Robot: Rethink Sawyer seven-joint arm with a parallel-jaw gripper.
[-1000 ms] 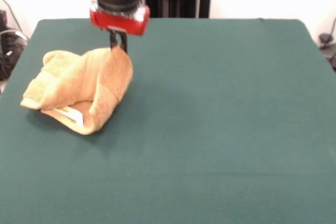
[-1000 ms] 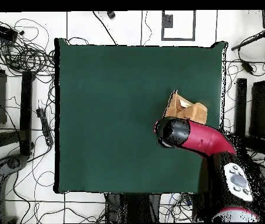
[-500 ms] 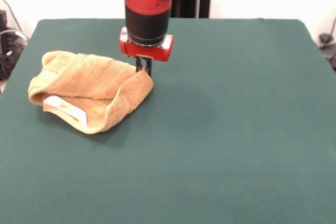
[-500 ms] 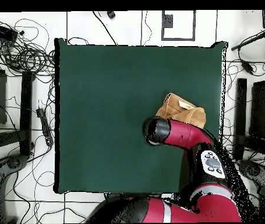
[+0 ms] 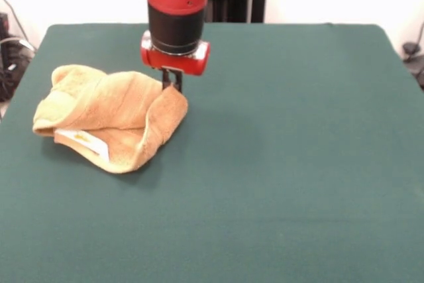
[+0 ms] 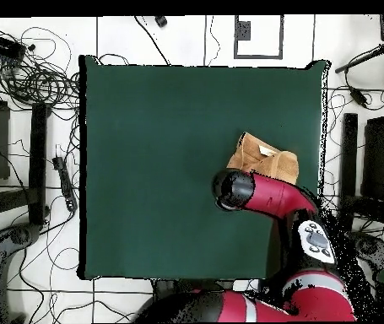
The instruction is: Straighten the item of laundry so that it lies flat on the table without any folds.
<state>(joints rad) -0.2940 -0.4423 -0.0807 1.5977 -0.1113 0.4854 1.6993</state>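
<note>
Golden-tan terry-cloth hand towel [image 5: 109, 116] lies bunched and folded over on itself on the large table covered in plain dark green cloth [image 5: 278, 164], toward the left side in the front view, roughly mid-depth. In the overhead view the same towel [image 6: 262, 158] sits near the table's [image 6: 161, 152] right edge, partly hidden by the arm. A small white tag [image 5: 83, 139] shows on the towel's lower front fold, beside a flatter woven band. Right-hand end of the towel is lifted off the cloth into a raised peak. Red and black robot arm [image 5: 175, 11] comes down from the top of the front view; its dark gripper [image 5: 171, 79] sits directly at that raised peak, fingers close together and pinching the towel's edge between them. Left part of the towel rests on the table in a rounded roll, with an open hollow between the roll and the lifted end. From overhead, the arm's [image 6: 267, 196] rounded black end covers the gripper entirely.
</note>
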